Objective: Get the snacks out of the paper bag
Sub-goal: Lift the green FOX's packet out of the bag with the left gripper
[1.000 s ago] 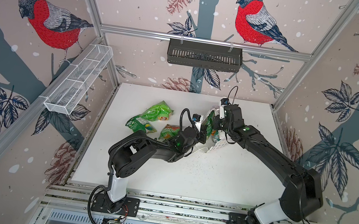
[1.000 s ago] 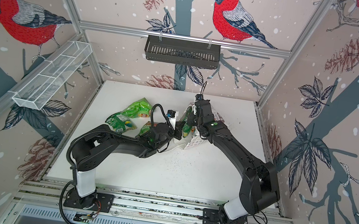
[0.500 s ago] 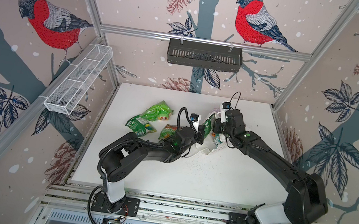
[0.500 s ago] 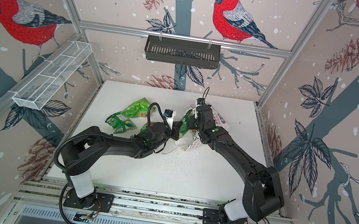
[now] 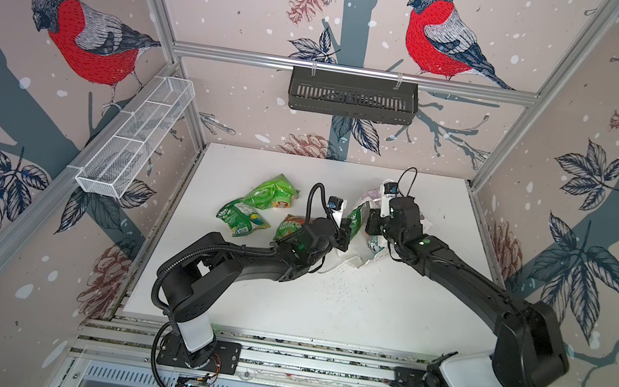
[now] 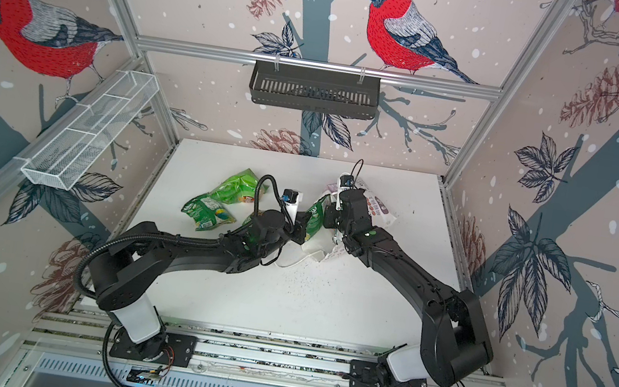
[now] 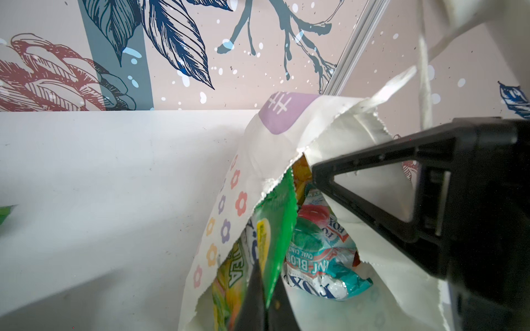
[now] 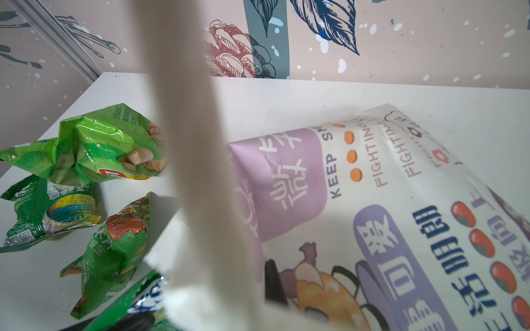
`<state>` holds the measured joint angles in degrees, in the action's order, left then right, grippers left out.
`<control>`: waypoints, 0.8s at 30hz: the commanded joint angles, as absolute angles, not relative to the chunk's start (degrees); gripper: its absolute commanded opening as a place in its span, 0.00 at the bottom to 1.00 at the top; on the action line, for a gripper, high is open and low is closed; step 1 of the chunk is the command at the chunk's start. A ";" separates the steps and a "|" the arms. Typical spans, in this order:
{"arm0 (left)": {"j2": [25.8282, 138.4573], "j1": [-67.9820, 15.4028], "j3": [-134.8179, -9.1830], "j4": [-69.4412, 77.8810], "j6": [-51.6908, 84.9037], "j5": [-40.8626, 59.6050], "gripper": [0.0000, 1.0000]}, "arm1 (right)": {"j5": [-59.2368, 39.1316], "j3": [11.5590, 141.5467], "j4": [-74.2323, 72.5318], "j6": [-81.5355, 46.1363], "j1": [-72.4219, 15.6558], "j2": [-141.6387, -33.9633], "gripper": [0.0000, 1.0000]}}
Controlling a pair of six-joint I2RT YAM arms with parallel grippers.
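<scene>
The left wrist view looks into the paper bag [image 7: 266, 160]. Inside are a teal foil packet [image 7: 315, 258], a yellow-orange packet [image 7: 301, 174] behind it, and a green-yellow packet [image 7: 229, 286] low at the rim, partly cut off.

Both top views show the bag's crumpled, printed outside and part of its open mouth, mid-table [image 5: 364, 317] between the two wrists.

Left gripper [image 7: 265, 298] is pinched tight on a green packet [image 7: 276, 226]. The packet sits half out of the bag mouth, its serrated edge showing.

Right gripper [image 5: 371, 227] is closed. From the left wrist its black finger sits at the bag's upper rim and looks clamped on the paper; the contact itself is hidden.

In the right wrist view a blurred white strip [image 8: 200, 172] cuts the frame; handle or rim, can't tell. Beside it is the bag's printed face: purple patches, cartoon figure.

Three loose green packets [image 5: 272, 195] lie crinkled and glossy on the table, left of the bag.
</scene>
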<state>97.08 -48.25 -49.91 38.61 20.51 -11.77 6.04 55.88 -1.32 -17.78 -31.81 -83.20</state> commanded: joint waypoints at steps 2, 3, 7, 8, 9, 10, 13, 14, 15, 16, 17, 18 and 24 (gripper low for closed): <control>95.90 -48.51 -50.36 37.21 19.63 -12.02 0.00 | 6.34 53.25 -4.24 -19.42 -31.90 -82.36 0.00; 95.68 -48.59 -50.53 36.57 19.41 -11.86 0.00 | 6.56 52.83 -4.60 -19.44 -31.90 -82.35 0.00; 94.83 -48.95 -51.40 33.69 18.34 -11.93 0.00 | 6.25 51.42 -5.99 -19.78 -31.90 -81.62 0.00; 94.49 -48.96 -51.34 33.20 18.30 -11.91 0.00 | 6.15 50.92 -6.43 -19.92 -31.90 -81.38 0.00; 94.04 -49.04 -51.12 32.91 18.30 -11.94 0.00 | 6.03 50.38 -6.88 -19.95 -31.90 -81.09 0.00; 93.74 -49.04 -50.91 32.72 18.32 -12.08 0.00 | 6.03 50.00 -7.23 -19.89 -31.90 -80.83 0.00; 92.53 -49.04 -50.20 31.74 18.52 -13.04 0.00 | 6.01 48.64 -8.29 -19.82 -31.90 -80.18 0.00; 92.05 -49.04 -49.78 31.47 18.60 -13.26 0.00 | 6.18 48.31 -8.58 -19.78 -31.90 -80.10 0.00; 91.48 -49.04 -49.37 31.39 18.58 -13.44 0.00 | 6.26 48.10 -8.68 -19.88 -31.82 -80.08 0.00; 91.10 -49.06 -49.07 31.16 18.66 -13.55 0.00 | 6.39 48.03 -8.70 -19.90 -31.82 -80.10 0.00; 90.55 -49.04 -48.80 30.75 18.65 -13.48 0.00 | 6.37 47.86 -8.91 -19.79 -31.82 -80.11 0.00; 89.96 -49.03 -48.61 30.09 18.70 -13.32 0.00 | 6.41 47.66 -9.13 -19.78 -31.82 -80.00 0.00; 86.11 -49.13 -47.26 26.52 18.45 -13.81 0.00 | 6.29 46.11 -10.01 -20.07 -31.64 -79.45 0.00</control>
